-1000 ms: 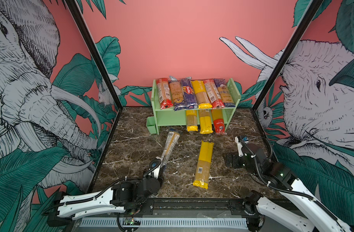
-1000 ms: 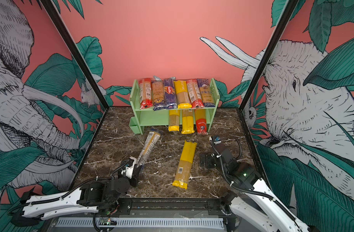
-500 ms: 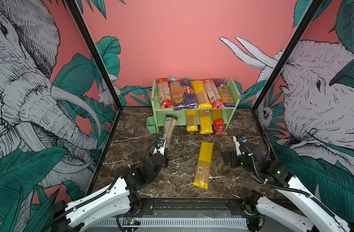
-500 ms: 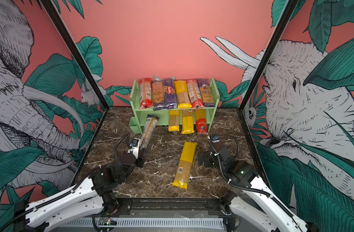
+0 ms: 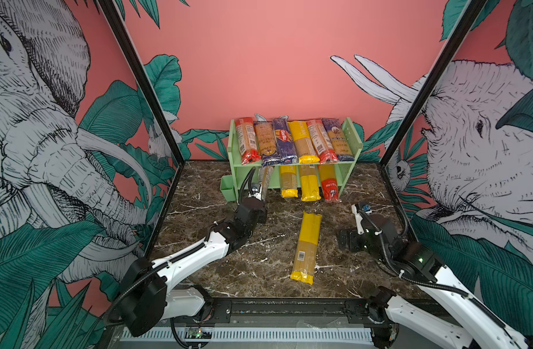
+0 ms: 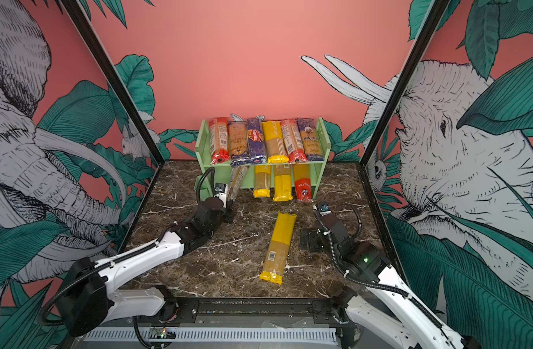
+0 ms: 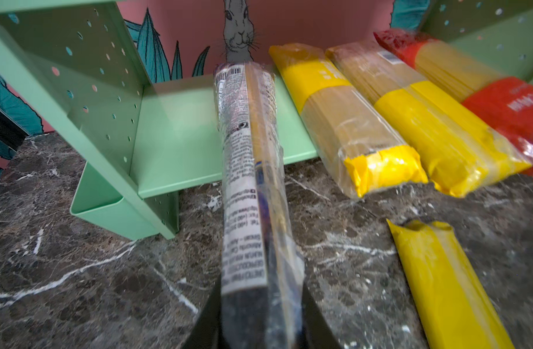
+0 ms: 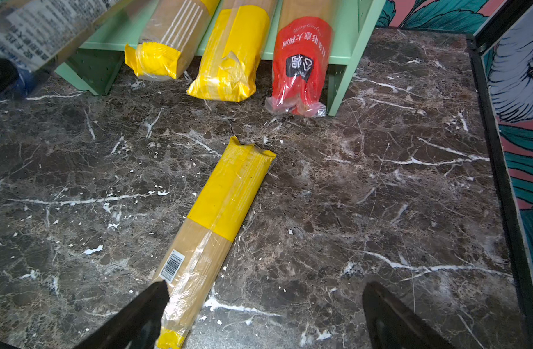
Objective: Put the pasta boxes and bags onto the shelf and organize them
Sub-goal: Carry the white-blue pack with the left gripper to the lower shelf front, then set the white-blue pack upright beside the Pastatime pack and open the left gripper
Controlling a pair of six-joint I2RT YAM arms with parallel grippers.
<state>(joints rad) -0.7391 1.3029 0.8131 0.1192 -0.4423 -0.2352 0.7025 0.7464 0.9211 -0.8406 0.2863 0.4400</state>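
Pack [image 7: 250, 157] is pinched at its near end by the left gripper [image 7: 260, 305], far end over the free lower bay of the shelf [image 7: 174, 130]: slide it straight in, parallel to its yellow neighbour [image 7: 350, 121]. Right gripper [image 8: 266, 290] hangs spread near the loose pack [image 8: 226, 193].

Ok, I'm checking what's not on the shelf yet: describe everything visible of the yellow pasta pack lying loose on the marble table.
The yellow pasta pack is a long, narrow clear-film bag of spaghetti, opaque yellow over its far half and near tip, with strands and a barcode showing between. It lies flat on the marble table, pointing at the shelf but short of it. Only the table touches it.
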